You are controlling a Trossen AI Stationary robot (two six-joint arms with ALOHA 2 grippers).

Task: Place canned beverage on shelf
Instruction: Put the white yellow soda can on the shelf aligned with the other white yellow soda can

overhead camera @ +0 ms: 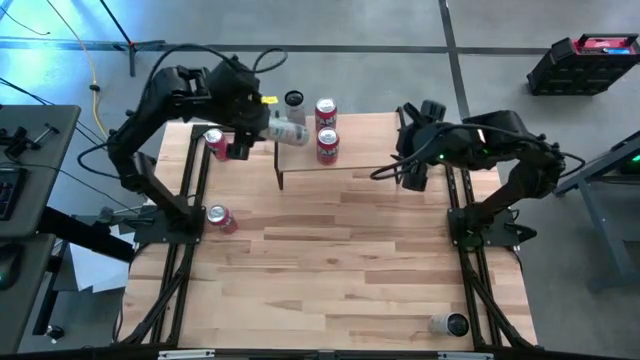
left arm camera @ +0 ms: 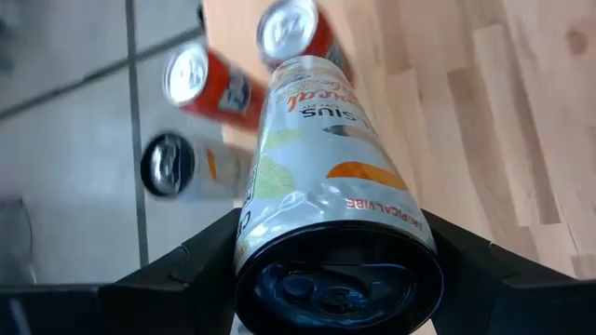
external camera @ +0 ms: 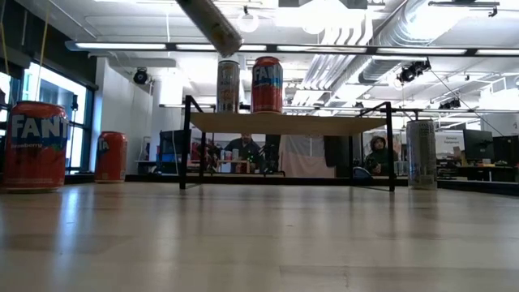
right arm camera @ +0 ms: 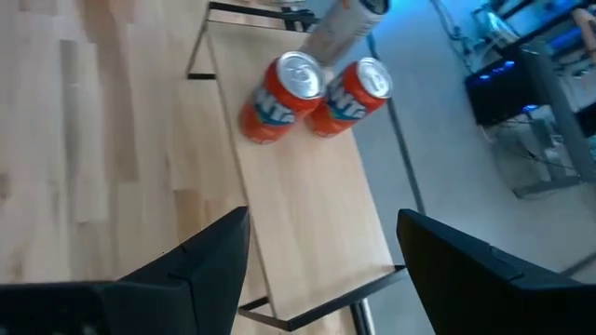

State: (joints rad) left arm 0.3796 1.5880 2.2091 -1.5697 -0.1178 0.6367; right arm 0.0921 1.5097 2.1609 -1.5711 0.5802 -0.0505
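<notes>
My left gripper (left arm camera: 331, 223) is shut on a slim white-and-silver can (left arm camera: 317, 140) and holds it tilted in the air over the left end of the shelf (overhead camera: 370, 150). The shelf is a light plank on thin black legs. On its left part stand two red cans (overhead camera: 327, 145) (overhead camera: 326, 110) and a silver can (overhead camera: 294, 100). My right gripper (right arm camera: 323, 219) hangs open above the plank's right end (right arm camera: 312, 223), with nothing between its fingers. My left gripper pinches the can between its two fingers (left arm camera: 200, 265), on the can's sides (left arm camera: 256, 223) close to its dark end (left arm camera: 326, 284). The can is lifted clear. It slants down and away from the gripper toward the cans on the shelf.
Two red cans stand on the table left of the shelf (overhead camera: 215, 143) (overhead camera: 220, 218). A silver can (overhead camera: 450, 323) stands near the table's near right corner. The middle and right part of the plank (external camera: 324, 123) is bare. People sit in the room behind.
</notes>
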